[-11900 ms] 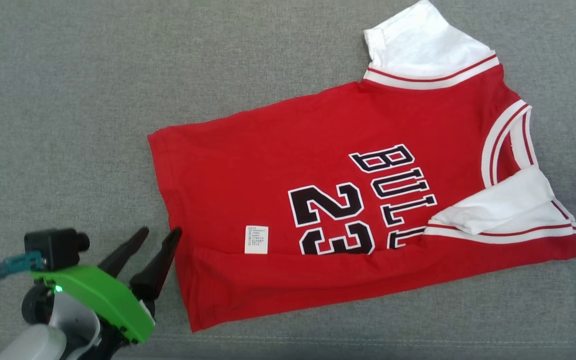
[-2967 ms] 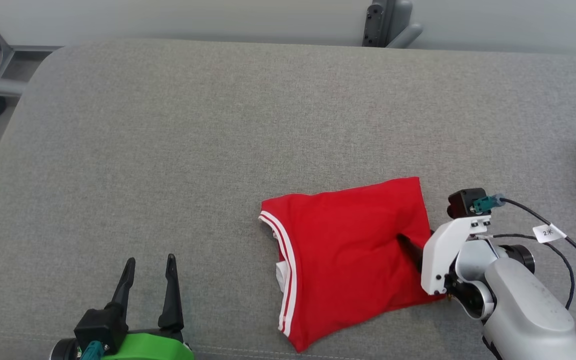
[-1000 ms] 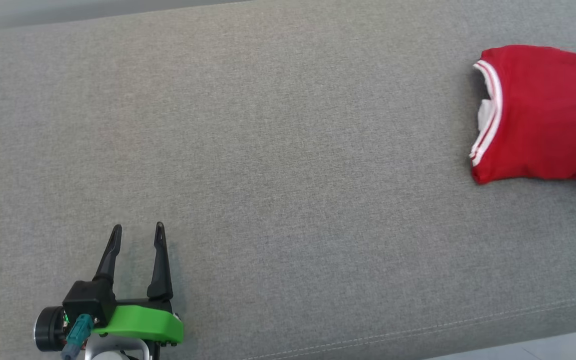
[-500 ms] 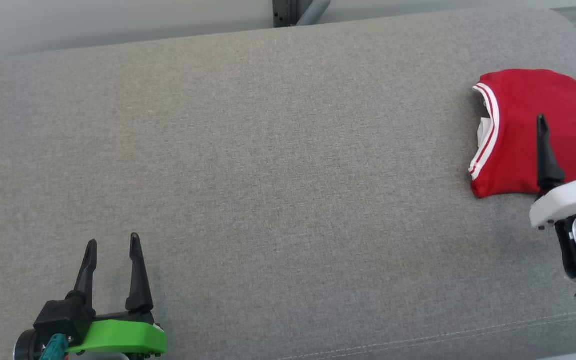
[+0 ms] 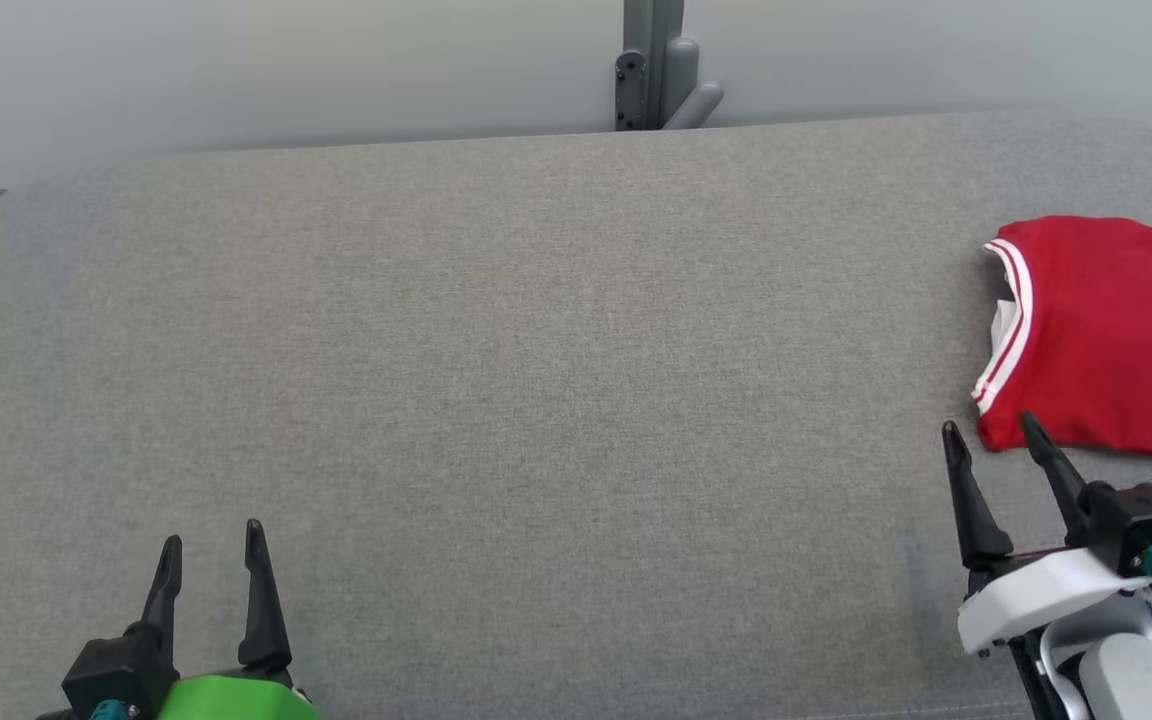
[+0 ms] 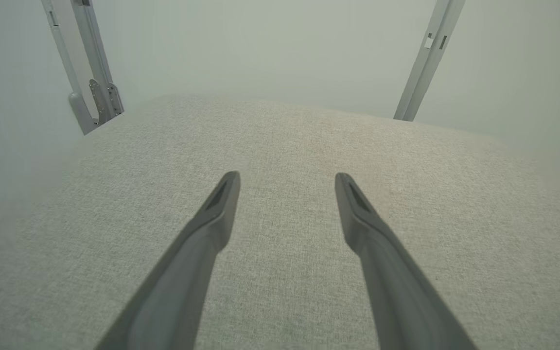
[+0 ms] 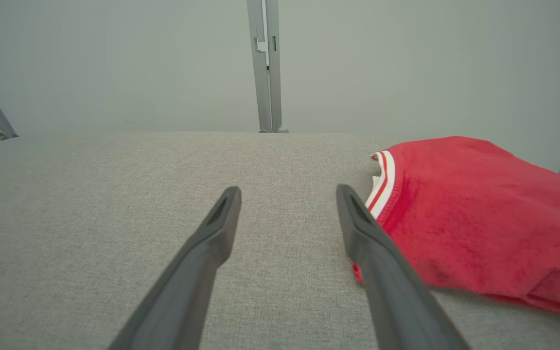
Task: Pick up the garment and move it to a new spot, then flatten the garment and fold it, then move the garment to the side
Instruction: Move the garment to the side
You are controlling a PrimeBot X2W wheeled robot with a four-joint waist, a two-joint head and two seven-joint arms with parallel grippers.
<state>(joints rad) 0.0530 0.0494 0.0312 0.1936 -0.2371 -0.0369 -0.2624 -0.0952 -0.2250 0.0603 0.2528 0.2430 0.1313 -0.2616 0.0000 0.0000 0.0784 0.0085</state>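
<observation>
Garment [image 5: 1106, 340] on cushion's [image 5: 536, 350] right end

Head view: from high up, facing forward and down over most of the pad [image 5: 536, 350], wall beyond. Left wrist view: low and close above the pad, looking along the left gripper [image 6: 286, 175] toward the far edge and wall. Right wrist view: equally low, looking along the right gripper [image 7: 288, 188], shirt [image 7: 479, 218] close at right. Shared by head and right wrist views: the shirt's striped edge and surrounding pad.
</observation>
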